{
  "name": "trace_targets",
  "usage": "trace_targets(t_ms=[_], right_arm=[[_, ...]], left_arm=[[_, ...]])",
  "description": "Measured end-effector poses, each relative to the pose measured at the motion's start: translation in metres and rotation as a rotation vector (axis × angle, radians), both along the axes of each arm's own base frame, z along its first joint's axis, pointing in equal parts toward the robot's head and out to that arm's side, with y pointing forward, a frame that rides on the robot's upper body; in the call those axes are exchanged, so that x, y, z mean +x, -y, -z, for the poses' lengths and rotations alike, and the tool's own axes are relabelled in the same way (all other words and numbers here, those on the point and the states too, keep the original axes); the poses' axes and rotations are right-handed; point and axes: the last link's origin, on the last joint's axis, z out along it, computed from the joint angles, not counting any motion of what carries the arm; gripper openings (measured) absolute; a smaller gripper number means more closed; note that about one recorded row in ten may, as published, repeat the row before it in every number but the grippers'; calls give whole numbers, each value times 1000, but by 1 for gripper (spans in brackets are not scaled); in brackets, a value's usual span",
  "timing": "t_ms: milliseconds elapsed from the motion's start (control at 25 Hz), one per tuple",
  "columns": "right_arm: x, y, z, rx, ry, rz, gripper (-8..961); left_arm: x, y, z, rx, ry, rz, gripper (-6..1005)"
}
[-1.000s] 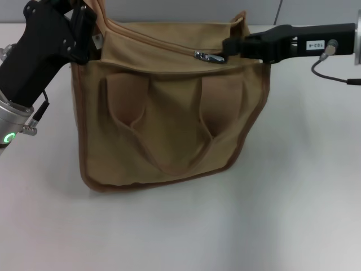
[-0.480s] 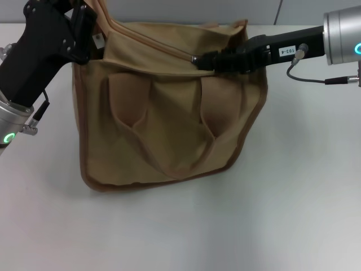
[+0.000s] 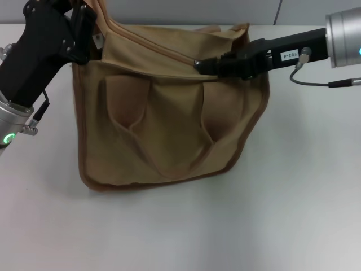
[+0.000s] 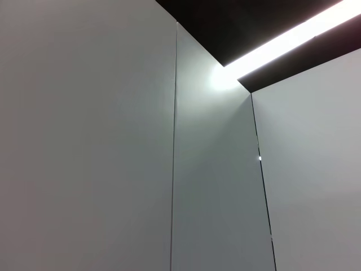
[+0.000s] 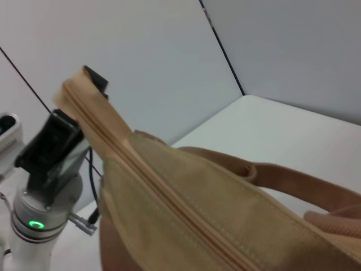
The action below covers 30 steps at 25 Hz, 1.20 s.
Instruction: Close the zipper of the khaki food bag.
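Head view downward over khaki food bag (image 3: pixel 169 113); left wrist wallward.

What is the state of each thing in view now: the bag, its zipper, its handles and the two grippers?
khaki food bag: standing on the table, its left top corner lifted.
zipper: pull tab at the right gripper; how far it is closed cannot be told.
handles: hanging down the front.
left gripper: shut on the bag's top left corner.
right gripper: at the pull tab, closing on it.
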Motion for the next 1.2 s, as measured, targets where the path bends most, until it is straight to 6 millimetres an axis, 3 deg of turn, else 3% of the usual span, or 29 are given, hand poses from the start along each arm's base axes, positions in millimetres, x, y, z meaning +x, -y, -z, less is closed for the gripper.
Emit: trace_targets(t_ms=[680, 800, 1200], right_arm=[[20, 2, -32, 104, -82, 59, 74], [22, 4, -33, 104, -83, 57, -2], [11, -13, -31, 26, -34, 126, 87]], left_arm=[[-6, 4, 0, 2, 0, -20, 32], [-6, 4, 0, 3, 0, -21, 32], [-5, 4, -1, 5, 4, -14, 32]])
